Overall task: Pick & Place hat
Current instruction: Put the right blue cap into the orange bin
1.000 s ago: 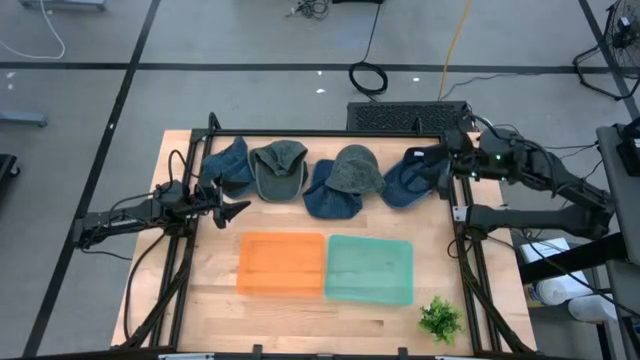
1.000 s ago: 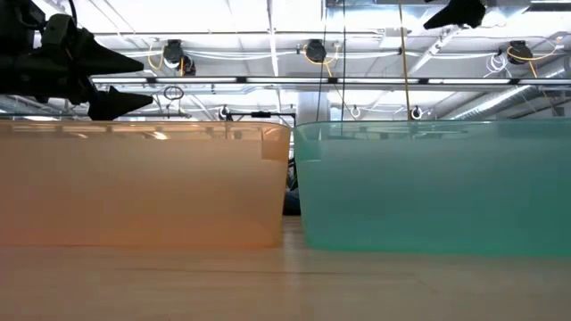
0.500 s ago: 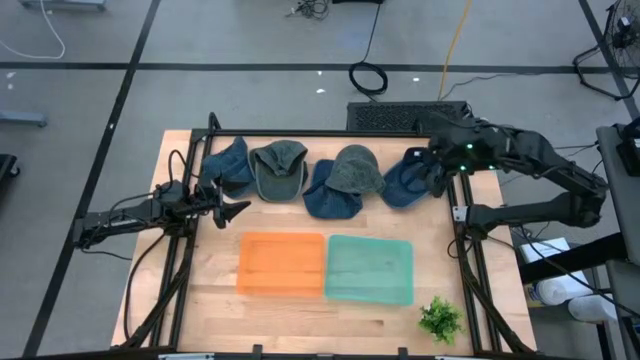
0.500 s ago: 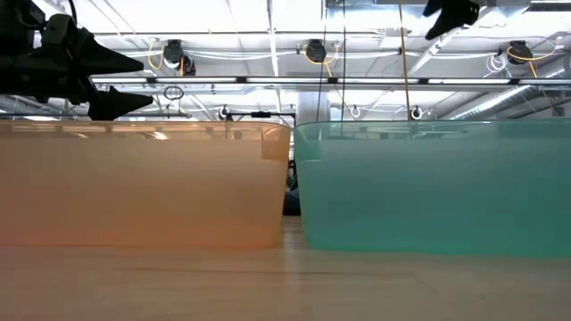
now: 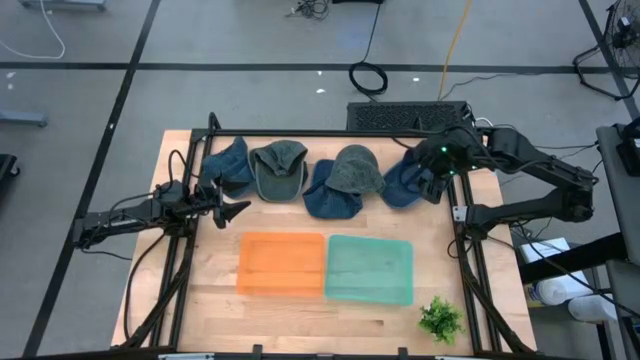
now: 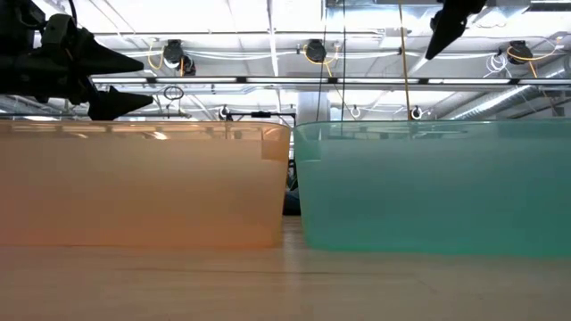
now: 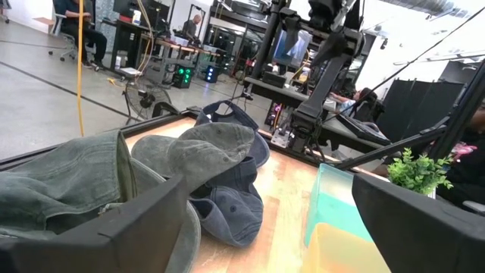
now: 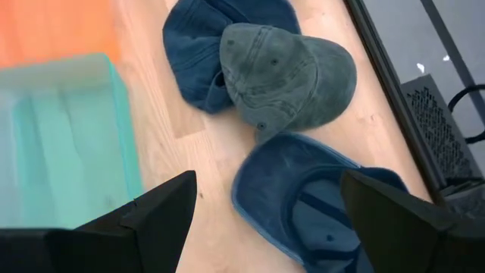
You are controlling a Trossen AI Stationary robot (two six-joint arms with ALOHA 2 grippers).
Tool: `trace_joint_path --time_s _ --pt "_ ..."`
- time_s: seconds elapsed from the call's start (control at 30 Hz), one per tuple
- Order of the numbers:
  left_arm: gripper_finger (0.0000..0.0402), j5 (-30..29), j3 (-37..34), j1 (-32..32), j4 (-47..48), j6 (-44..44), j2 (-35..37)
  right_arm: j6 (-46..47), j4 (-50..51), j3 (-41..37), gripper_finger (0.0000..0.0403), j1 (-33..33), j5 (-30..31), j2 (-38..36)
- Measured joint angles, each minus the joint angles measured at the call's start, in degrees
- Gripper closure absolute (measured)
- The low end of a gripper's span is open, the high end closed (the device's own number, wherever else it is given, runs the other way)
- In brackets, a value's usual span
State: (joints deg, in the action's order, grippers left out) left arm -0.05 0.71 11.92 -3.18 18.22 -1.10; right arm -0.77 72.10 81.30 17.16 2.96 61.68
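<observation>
Several caps lie in a row along the table's far side: blue (image 5: 228,165), green (image 5: 280,168), blue (image 5: 328,195), grey-green (image 5: 356,170) and blue (image 5: 403,180). The last cap (image 8: 318,205) lies upside down, its hollow up. The grey-green cap (image 8: 292,76) rests partly on the blue one (image 8: 216,42) beside it. My right gripper (image 5: 436,184) hovers open over the rightmost blue cap, fingers (image 8: 163,212) apart and clear of it. My left gripper (image 5: 236,210) waits open near the table's left side, in front of the caps, level and pointing right.
An orange bin (image 5: 281,264) and a teal bin (image 5: 370,268) stand side by side at the table's middle, nearer than the caps. A small green plant (image 5: 440,318) sits at the near right corner. A black frame (image 5: 330,132) borders the table.
My right gripper has come down a little over the rightmost blue cap and has tipped downward. The caps have stayed where they were.
</observation>
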Motion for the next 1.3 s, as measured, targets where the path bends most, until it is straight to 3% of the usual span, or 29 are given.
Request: trace_joint_path --time_s 0.43,0.77,1.07,1.3 --pt "0.0032 0.00 0.00 0.00 -0.02 0.02 0.00 -10.34 3.17 -2.02 0.0090 0.01 -0.20 1.01" --pt "0.0018 0.01 0.00 0.00 -0.01 0.02 0.00 -13.64 4.69 -7.23 0.0090 0.00 -0.04 1.72" --pt "0.0032 0.01 0.00 0.00 -0.01 0.02 0.00 -15.42 4.78 -12.41 0.0090 0.01 6.19 1.72" --pt "0.0028 0.00 0.00 0.00 -0.02 0.02 0.00 -18.18 3.95 -16.92 0.0090 0.01 6.06 1.72"
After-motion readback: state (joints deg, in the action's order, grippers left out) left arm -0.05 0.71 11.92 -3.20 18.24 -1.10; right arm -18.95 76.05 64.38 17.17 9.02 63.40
